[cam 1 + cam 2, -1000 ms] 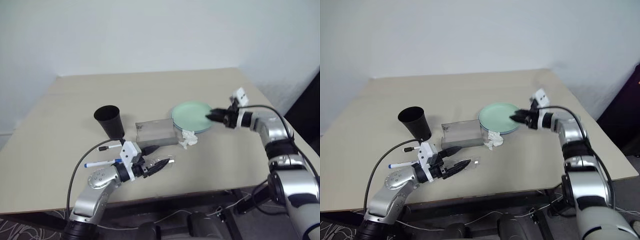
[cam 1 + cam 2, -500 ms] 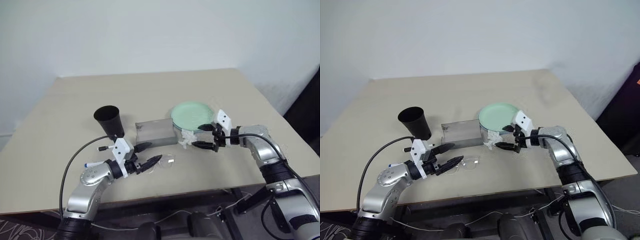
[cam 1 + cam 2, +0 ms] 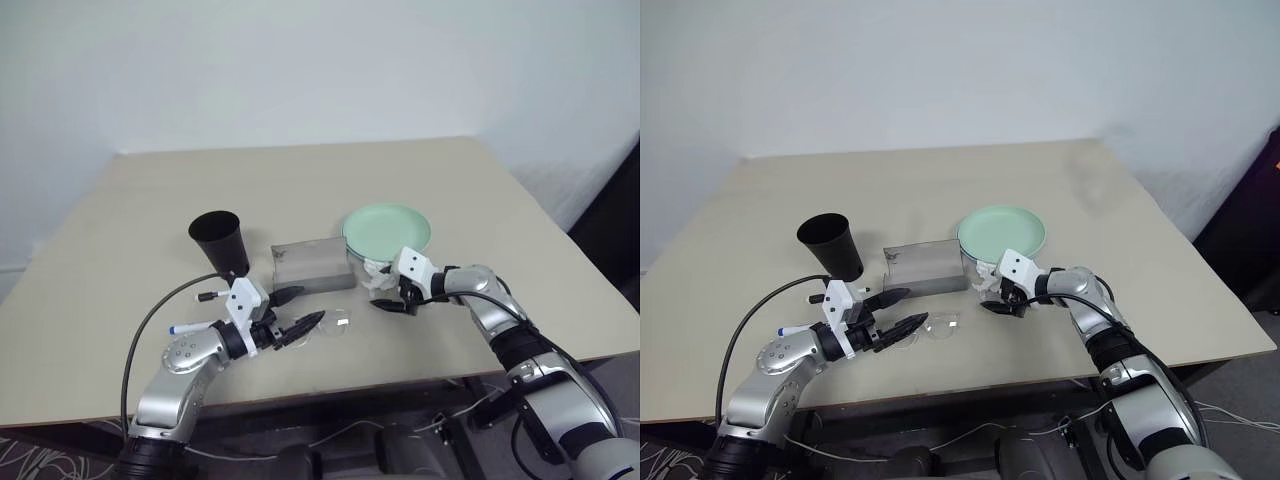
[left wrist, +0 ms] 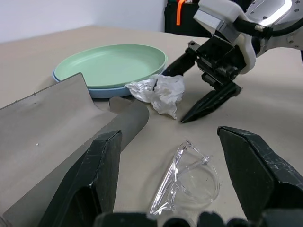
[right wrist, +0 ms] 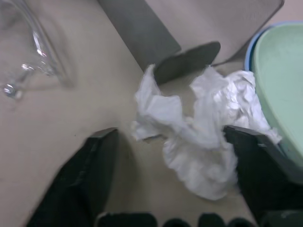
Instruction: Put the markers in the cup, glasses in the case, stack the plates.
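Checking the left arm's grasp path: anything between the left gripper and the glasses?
Nothing visible. The left gripper is open, and the glasses lie on bare table right between its fingers. The tissue wad and the right gripper sit beyond the glasses, off that path.

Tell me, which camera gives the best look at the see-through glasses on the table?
The left wrist view: the glasses lie close, folded on the table between that gripper's open fingers. The head views show them as a faint glint. The right wrist view catches one lens at its edge.
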{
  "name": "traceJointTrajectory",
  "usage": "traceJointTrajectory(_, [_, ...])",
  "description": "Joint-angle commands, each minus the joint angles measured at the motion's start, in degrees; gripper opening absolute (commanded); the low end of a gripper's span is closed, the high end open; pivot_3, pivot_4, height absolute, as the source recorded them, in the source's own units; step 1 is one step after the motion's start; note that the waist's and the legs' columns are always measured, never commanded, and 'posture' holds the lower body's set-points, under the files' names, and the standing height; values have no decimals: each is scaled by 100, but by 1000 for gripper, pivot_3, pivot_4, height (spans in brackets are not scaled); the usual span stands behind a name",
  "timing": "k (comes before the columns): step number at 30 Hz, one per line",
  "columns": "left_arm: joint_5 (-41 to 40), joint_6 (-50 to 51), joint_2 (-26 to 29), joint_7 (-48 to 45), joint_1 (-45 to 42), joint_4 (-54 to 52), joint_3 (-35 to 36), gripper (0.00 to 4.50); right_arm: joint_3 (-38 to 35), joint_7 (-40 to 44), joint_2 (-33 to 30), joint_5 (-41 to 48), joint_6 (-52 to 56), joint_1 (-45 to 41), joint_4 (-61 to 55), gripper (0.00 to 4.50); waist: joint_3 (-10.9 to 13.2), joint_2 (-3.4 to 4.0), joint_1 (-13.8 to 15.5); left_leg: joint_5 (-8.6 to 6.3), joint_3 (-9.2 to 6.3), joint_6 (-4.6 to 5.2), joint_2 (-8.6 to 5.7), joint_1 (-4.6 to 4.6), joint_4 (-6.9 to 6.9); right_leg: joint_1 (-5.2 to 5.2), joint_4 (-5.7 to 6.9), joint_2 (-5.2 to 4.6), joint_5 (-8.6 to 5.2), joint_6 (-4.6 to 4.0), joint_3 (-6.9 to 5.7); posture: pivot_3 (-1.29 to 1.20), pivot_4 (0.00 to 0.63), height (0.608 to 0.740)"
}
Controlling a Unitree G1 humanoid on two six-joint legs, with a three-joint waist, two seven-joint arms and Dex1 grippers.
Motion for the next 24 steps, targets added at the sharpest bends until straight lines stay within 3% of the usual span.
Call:
traceJointTrajectory(1, [37,-94,-12,37,-19,-193,14,3437,-170,-8,-12,70,-195,-189,-58,2349,0,0,0,0,-1,0,0,0,0,0,0,0,0,0,0,0,0,737])
traceJointTrajectory(8, [75,-99,-31,35,-41,-168,10,3437,-417,337,-45,454,-24,-144,-463,10,0,0,1,0,-3,0,-1,1,1,3,0,0,0,0,0,0,0,737])
traceJointTrajectory(12, [89,-102,-36,33,-46,-165,19,3437,-748,789,-72,1111,587,-141,-1028,10,0,0,1,0,-6,0,0,2,1,4,1,0,0,0,-1,0,0,737])
traceJointTrajectory(24, [106,-107,-36,27,-66,-145,21,3437,-1665,524,125,2099,1780,-977,-890,10,0,1,0,0,-8,0,0,3,0,5,1,0,0,0,-5,0,0,737])
